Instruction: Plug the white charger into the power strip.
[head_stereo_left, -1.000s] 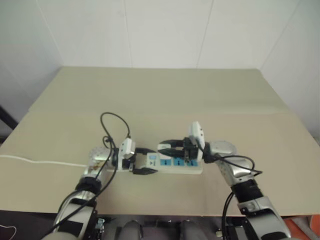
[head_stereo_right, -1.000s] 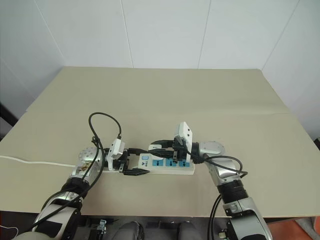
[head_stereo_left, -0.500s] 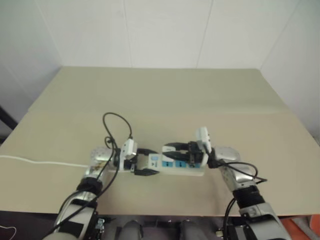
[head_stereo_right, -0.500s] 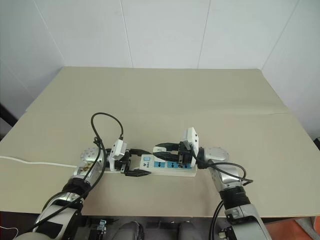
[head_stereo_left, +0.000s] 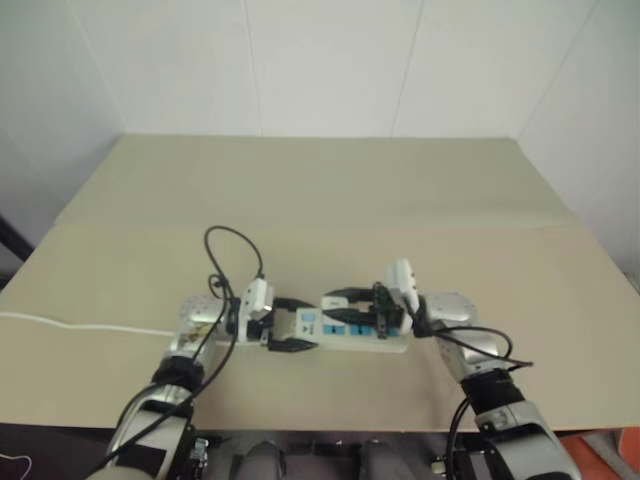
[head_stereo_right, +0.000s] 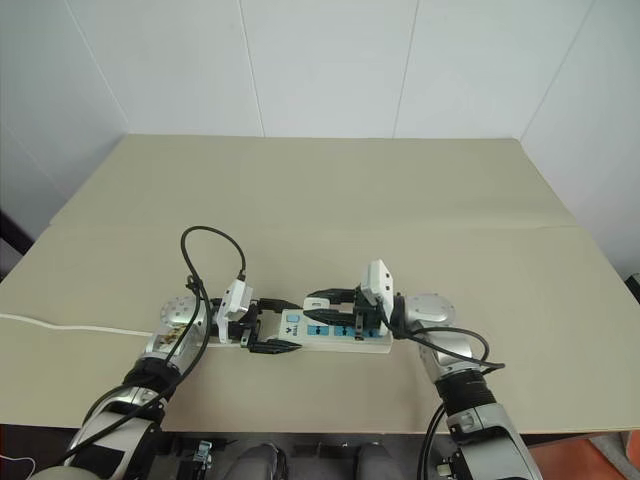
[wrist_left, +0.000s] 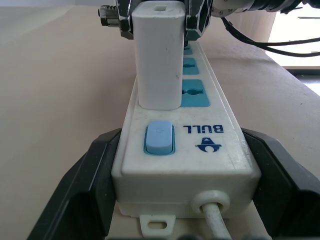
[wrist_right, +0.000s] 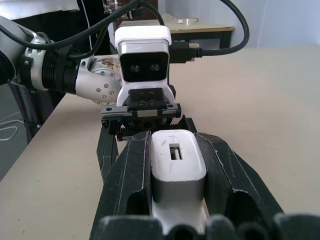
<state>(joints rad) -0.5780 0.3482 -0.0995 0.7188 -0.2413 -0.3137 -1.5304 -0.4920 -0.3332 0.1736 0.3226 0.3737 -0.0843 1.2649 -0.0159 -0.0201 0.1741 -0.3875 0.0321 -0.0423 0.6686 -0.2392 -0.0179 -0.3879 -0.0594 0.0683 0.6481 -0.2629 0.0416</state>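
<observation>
The power strip (head_stereo_right: 372, 343) lies on the tan table (head_stereo_right: 330, 200), a long white bar with blue sockets and a blue switch (wrist_left: 159, 137). My left gripper (head_stereo_right: 283, 326) is shut on its cord end, one finger on each long side. The white charger (wrist_left: 159, 55) stands upright on the strip, its base flush with the socket face nearest the switch; no prongs show. My right gripper (wrist_right: 175, 145) is shut on the charger (wrist_right: 176, 165), reaching in level from the right and facing the left gripper.
The strip's thin white cord (head_stereo_right: 70, 325) runs left across the table to its edge. Pale walls stand beyond the far edge. The strip lies close to the table's front edge (head_stereo_right: 300, 428).
My right wrist has tipped down towards level, bringing the charger lower onto the strip's face. The left gripper and the strip have stayed where they were.
</observation>
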